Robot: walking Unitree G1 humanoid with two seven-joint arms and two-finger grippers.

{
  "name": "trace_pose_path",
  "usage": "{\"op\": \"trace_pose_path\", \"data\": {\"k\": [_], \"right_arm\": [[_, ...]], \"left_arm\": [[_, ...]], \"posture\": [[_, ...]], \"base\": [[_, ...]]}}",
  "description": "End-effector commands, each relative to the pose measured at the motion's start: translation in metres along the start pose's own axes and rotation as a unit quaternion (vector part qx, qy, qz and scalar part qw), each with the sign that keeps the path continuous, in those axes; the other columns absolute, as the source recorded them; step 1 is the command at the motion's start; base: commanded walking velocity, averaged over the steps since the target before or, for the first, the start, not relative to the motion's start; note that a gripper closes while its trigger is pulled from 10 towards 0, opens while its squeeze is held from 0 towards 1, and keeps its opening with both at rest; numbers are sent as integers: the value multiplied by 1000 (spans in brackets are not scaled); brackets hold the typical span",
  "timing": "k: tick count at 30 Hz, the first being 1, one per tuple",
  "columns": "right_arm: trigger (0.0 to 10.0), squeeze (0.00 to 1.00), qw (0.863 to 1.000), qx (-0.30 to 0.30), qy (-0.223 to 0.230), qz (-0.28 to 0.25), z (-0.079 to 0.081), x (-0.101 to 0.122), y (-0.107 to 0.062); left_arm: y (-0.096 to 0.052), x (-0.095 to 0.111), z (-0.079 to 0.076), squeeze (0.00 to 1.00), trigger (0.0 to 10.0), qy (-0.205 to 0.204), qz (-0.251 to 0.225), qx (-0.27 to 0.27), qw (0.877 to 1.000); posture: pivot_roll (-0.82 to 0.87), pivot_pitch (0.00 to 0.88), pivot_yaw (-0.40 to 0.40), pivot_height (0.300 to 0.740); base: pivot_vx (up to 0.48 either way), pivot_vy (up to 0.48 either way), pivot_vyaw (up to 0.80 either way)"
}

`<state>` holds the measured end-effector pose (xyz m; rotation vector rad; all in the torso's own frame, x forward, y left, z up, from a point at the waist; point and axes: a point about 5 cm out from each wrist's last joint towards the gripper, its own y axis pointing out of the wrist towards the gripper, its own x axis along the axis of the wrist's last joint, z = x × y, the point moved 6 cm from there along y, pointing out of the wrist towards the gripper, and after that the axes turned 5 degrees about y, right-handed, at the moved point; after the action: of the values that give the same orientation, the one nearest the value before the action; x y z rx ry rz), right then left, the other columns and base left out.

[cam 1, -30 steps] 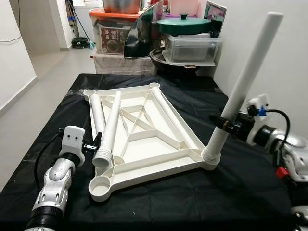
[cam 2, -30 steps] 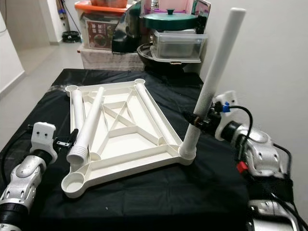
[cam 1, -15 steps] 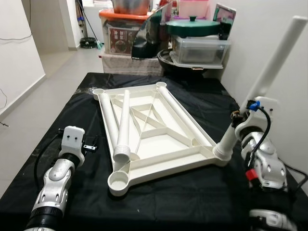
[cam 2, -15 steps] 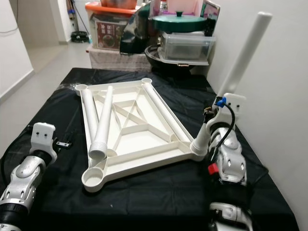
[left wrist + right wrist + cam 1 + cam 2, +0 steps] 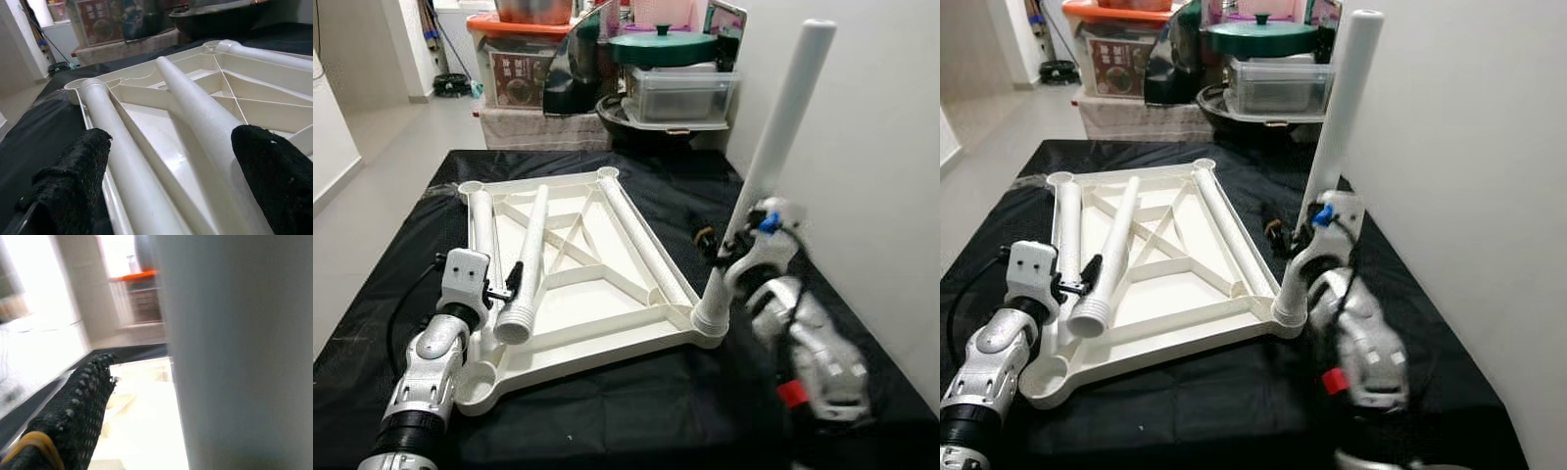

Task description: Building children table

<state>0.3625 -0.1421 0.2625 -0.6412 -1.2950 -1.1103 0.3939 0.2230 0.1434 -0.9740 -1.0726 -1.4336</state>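
**One leg up, three to go**

The tabletop (image 5: 578, 284) lies upside down on the black cloth (image 5: 401, 264), ribs facing me. One leg (image 5: 769, 166) stands in the near right corner socket, leaning a little away from the frame. My right gripper (image 5: 736, 247) is low on that leg, just above the socket; the wrist view has one black finger (image 5: 78, 406) right beside the white tube, but the other finger is hidden, so I cannot tell whether I am clamped on it or only alongside.

My left gripper (image 5: 506, 291) sits at the near end of the loose leg (image 5: 530, 259) that lies slantwise across the frame. Its fingers are spread wide, one finger (image 5: 73, 176) on each side, with that leg and a second leg (image 5: 481, 235) between them, neither yet pinched. A third leg (image 5: 636, 235) rests along the right edge.

These look like hollow moulded plastic: light, stiff, and smooth enough to roll or slip in a loose pinch. I would take the loose leg near its ribbed collar end (image 5: 512, 328), where the tube is thickest and the rings give my pads something to catch, and keep the grip close to the end that goes into the socket (image 5: 475, 377). A long tube held low will swing at the top, so I expect to move slowly and push straight down. The frame itself may skate on the cloth when pressed.
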Motion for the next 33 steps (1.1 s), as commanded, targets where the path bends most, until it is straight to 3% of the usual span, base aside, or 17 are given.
{"op": "trace_pose_path", "data": {"k": [1,2,7,8,9,13,14,15,18,20,24,26,27,28,30,32,33], "right_arm": [[10000,0,994,111,6,1,32,10,-5],[10000,0,984,176,-12,24,41,11,-17],[10000,0,960,254,-64,96,41,-3,-37],[588,0,959,235,-91,128,27,-19,-32],[0,0,961,219,-94,139,20,-24,-29],[0,0,977,132,-84,144,-1,-30,-14],[0,0,989,-12,-65,134,-33,-37,0],[0,0,989,-12,-65,134,-33,-37,0],[0,0,986,-120,-31,114,-51,-45,-1],[0,0,968,-227,18,106,-63,-63,-17],[0,0,953,-282,40,107,-64,-76,-30],[0,0,958,-260,59,109,-45,-83,-25],[10000,0,970,-207,74,106,-22,-85,-16],[10000,0,970,-207,74,106,-22,-85,-16],[10000,0,983,-137,71,100,6,-82,-7],[10000,0,983,-137,71,100,6,-82,-7],[10000,1000,988,-112,56,91,10,-77,-5]], "left_arm": [[-5,-12,-3,0,10000,-2,18,-5,1000],[-5,-13,-3,0,10000,-2,19,-5,1000],[-4,-13,-2,0,10000,-2,19,-4,1000],[-2,-12,-2,0,10000,-1,18,-4,1000],[-2,-11,-2,0,10000,-1,18,-5,1000],[-2,-11,-2,0,10000,-1,18,-4,1000],[-3,-12,-2,0,10000,-1,19,-4,1000],[-3,-12,-2,0,10000,-1,19,-4,1000],[-5,-13,-3,0,10000,0,20,-4,1000],[-5,-14,-3,0,10000,0,20,-6,1000],[-4,-13,-3,0,10000,1,20,-7,1000],[-3,-13,-3,0,10000,1,20,-8,1000],[-3,-13,-3,0,10000,1,20,-8,1000],[-3,-13,-3,0,10000,1,20,-8,1000],[-3,-14,-5,0,10000,2,22,-11,1000],[-3,-14,-5,0,10000,2,22,-11,1000],[-3,-14,-6,0,10000,2,22,-12,1000]], "posture": [[18,0,-77,740],[15,0,-75,740],[19,0,-79,740],[21,0,-80,740],[21,0,-80,740],[26,0,-82,740],[27,0,-81,740],[27,0,-81,740],[27,0,-80,740],[28,0,-78,740],[27,0,-76,740],[25,0,-73,740],[19,0,-69,740],[19,0,-69,740],[19,0,-70,740],[19,0,-70,740],[17,0,-72,740]], "base": [[0,0,0],[0,0,0],[0,0,0],[0,0,0],[0,0,0],[0,0,0],[0,0,0],[0,0,0],[0,0,0],[0,0,0],[0,0,0],[0,0,0],[0,0,0],[0,0,0],[0,0,0],[0,0,0],[0,0,0]]}}
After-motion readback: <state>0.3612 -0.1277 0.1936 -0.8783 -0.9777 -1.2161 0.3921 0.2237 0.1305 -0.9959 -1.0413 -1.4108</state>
